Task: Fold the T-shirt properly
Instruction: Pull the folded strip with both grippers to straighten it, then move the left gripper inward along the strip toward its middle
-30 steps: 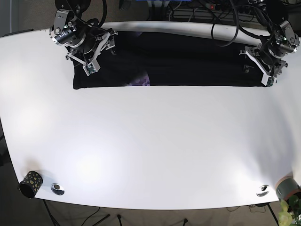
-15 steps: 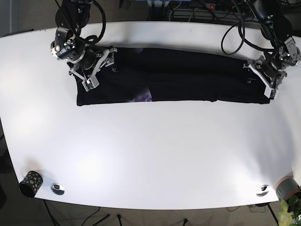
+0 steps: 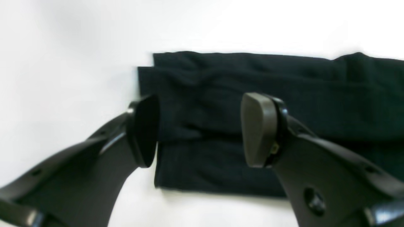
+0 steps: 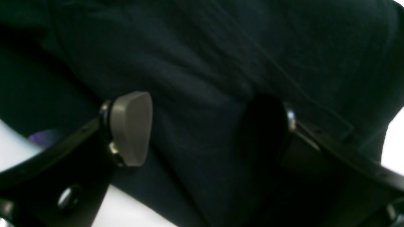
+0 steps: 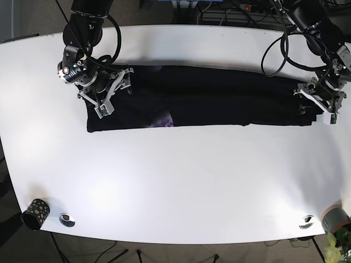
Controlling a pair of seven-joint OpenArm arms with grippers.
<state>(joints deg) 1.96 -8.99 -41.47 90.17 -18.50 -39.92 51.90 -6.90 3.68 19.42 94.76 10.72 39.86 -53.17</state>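
Now, step in hand: the black T-shirt (image 5: 203,96) lies as a long narrow band across the far side of the white table (image 5: 175,175); my read is that a lengthwise fold is made and both arms are set at the ends
Left gripper (image 3: 199,132): jaws part open, nothing between them, poised over the band's squared end, where layered edges show slightly offset
Right gripper (image 4: 202,129): jaws apart too, resting on dark cloth at the other end; a purple print patch (image 5: 164,118) peeks out at the near edge
Next move: likely each arm must pinch every layer at its end, then bring one end over toward the other to shorten the band; the offset layers at the left arm's end look easy to miss
Containers: a dark speckled cup (image 5: 35,212) at one near table corner, contents not visible; a plant pot (image 5: 335,219) at the other near corner with leaves beside it; both well apart from the shirt
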